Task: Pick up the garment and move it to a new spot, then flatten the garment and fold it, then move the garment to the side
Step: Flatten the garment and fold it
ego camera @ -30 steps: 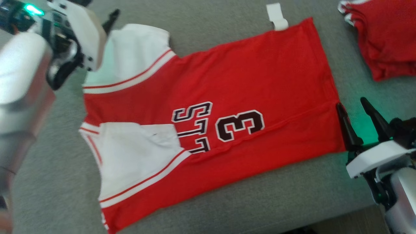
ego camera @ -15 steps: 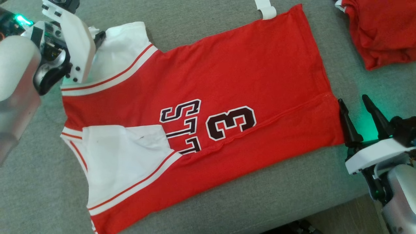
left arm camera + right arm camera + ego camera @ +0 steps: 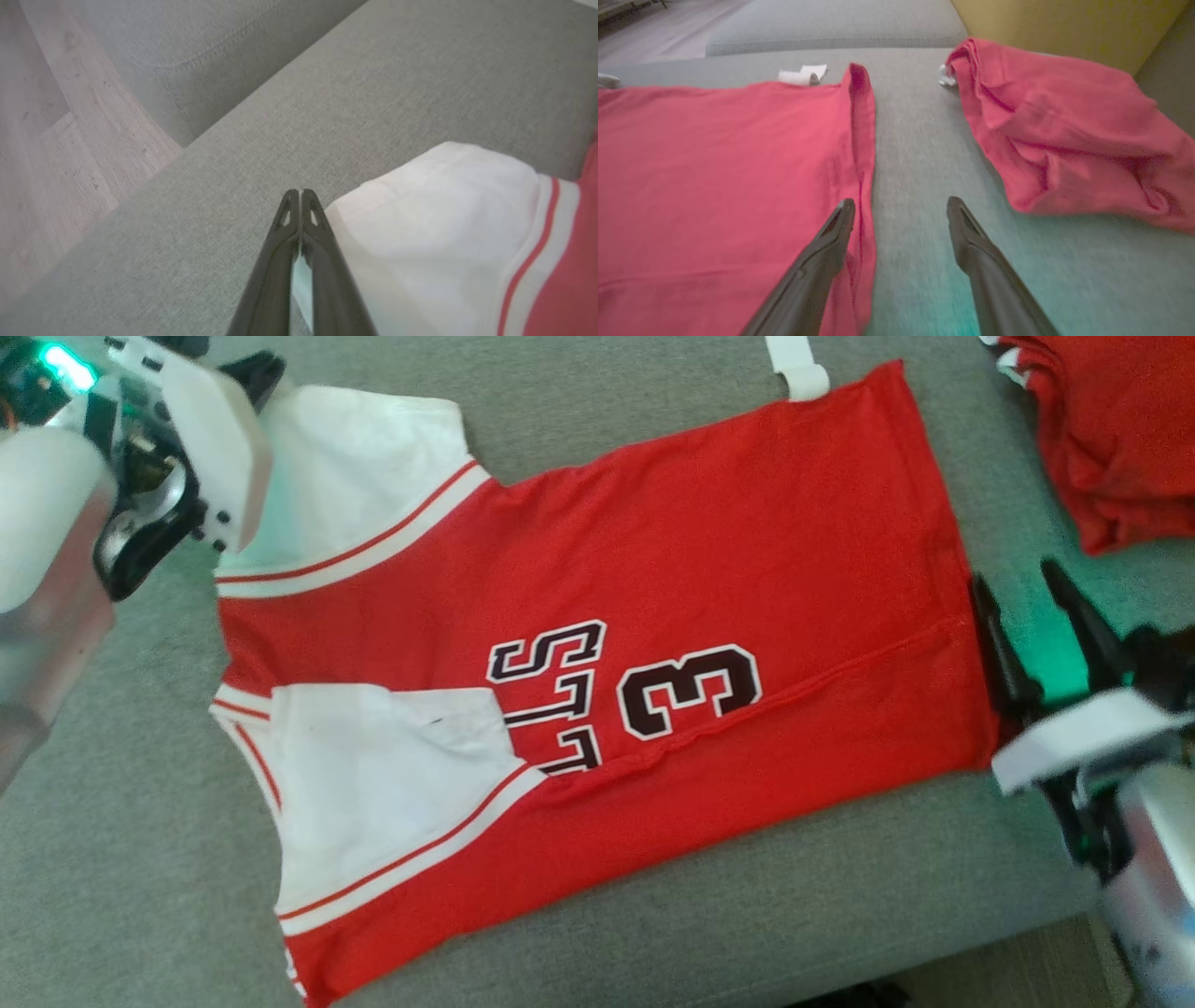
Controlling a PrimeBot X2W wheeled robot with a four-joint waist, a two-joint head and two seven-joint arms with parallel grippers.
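Head view: left pincer (image 3: 299,192) pinches garment (image 3: 444,224) sleeve; right pincer (image 3: 901,201) spread beside hem.

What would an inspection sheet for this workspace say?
Surface: grey sofa seat.
Job's things: jersey, spread flat, near side folded over.
Clutter: crumpled red garment at right; white strip at the jersey's far edge.
Grippers: left gripper shut on the jersey's white sleeve; right gripper open, one finger at the hem.
Cables: nothing seen.
Surroundings: wood floor beside the sofa.
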